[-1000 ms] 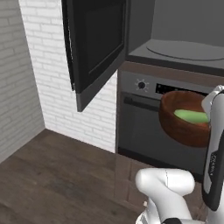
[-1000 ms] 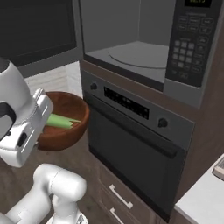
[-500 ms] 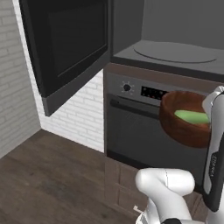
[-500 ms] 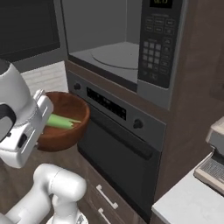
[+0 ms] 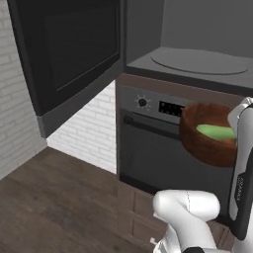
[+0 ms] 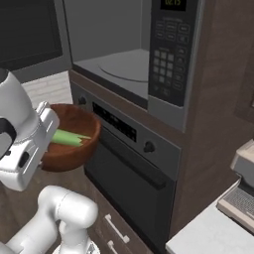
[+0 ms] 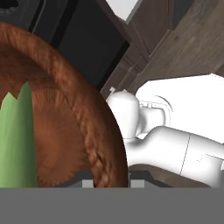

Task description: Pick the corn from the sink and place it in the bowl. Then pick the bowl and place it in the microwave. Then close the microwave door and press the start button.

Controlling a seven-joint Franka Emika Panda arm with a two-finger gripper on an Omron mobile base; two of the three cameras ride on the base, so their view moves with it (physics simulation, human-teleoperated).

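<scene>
My gripper [image 7: 111, 183] is shut on the rim of the reddish-brown bowl [image 5: 202, 146], holding it in the air in front of the oven. The corn [image 5: 216, 131], in its green husk, lies inside the bowl [image 6: 74, 154]. In the right base view the corn [image 6: 68, 138] pokes out beside my gripper [image 6: 49, 135]. In the hand view, bowl [image 7: 65, 144] and corn [image 7: 15, 140] sit at the left. The microwave [image 5: 197, 62] stands open above the bowl, turntable bare. Its door [image 5: 69, 54] swings out to the left. Its button panel [image 6: 171, 49] is on the right. The sink is out of view.
The oven [image 6: 134, 163] with knob and display strip sits right under the microwave, drawers [image 6: 116, 230] below it. A grey appliance [image 6: 243, 193] stands on a light counter at the right. A white brick wall [image 5: 15, 99] and wood floor [image 5: 49, 207] lie to the left.
The whole picture has shifted: the base has driven nearer to the oven and microwave. The bowl with the corn has stayed in my grip, at the same spot relative to the arm.
</scene>
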